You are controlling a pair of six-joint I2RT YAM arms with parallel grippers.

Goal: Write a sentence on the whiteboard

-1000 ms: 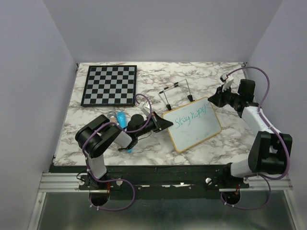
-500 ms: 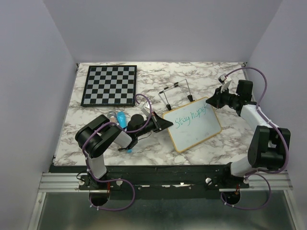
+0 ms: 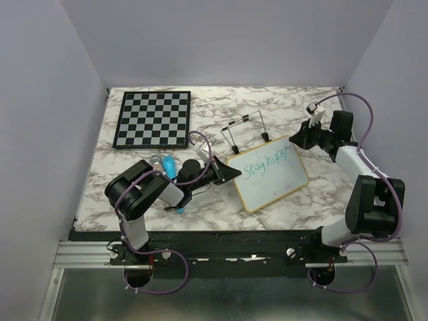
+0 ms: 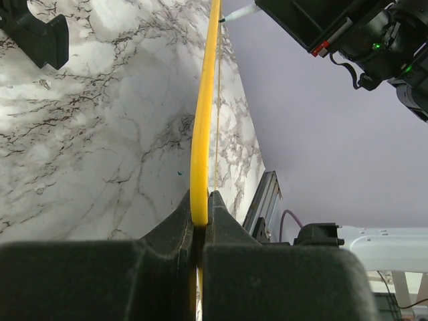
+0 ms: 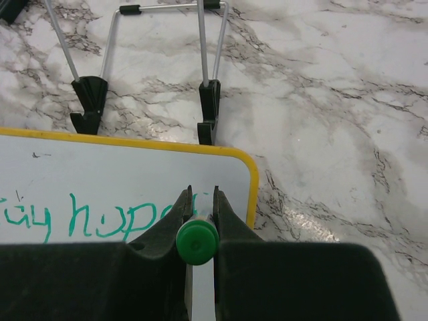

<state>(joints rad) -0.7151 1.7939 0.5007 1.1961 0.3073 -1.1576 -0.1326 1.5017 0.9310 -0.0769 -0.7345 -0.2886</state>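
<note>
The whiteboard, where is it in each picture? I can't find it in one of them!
Top external: the whiteboard sits right of the middle, turned askew.
Left wrist: edge-on, a thin yellow strip rising from the left gripper, which pinches its frame.
Right wrist: lower left, green writing on it, with the marker in the right gripper in front.
Shared landmark: the marble table.

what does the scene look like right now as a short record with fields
left claw: shut on the left edge of the whiteboard
right claw: shut on the green marker, over the board's far right corner
sentence: one green line beginning "Stay"; its end is unclear
chessboard: far left of the table, apart from the board
wire stand: just beyond the board
</note>
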